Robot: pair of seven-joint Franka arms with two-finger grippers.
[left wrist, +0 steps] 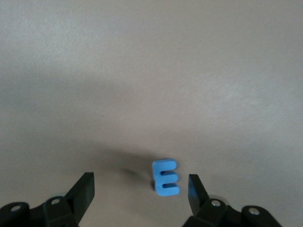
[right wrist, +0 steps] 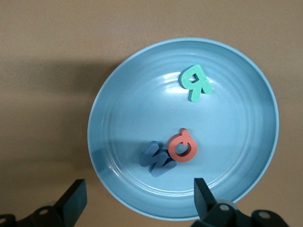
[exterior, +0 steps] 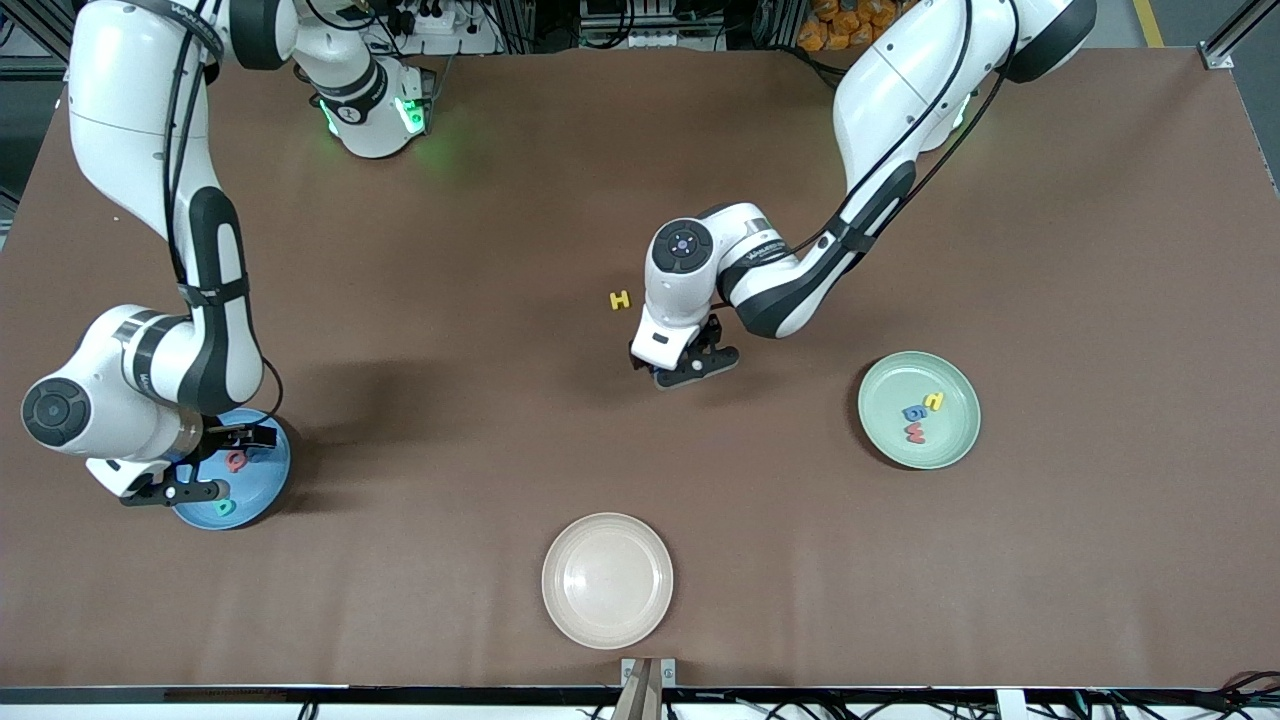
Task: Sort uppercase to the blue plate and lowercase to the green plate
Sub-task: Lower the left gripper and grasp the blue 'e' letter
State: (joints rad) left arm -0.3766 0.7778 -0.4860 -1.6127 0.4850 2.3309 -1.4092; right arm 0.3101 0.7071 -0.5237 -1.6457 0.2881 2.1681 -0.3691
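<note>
the left gripper hangs low over the table, fingers spread, a blue E lying between them, ungrasped. the right gripper waits, released, over the blue plate holding R, Q, M.

Bare brown bench stretches wide between the plates. The left gripper hangs mid-bench, jaws spread around a small blue letter. The right gripper covers the blue plate, blocking entry from above.
</note>
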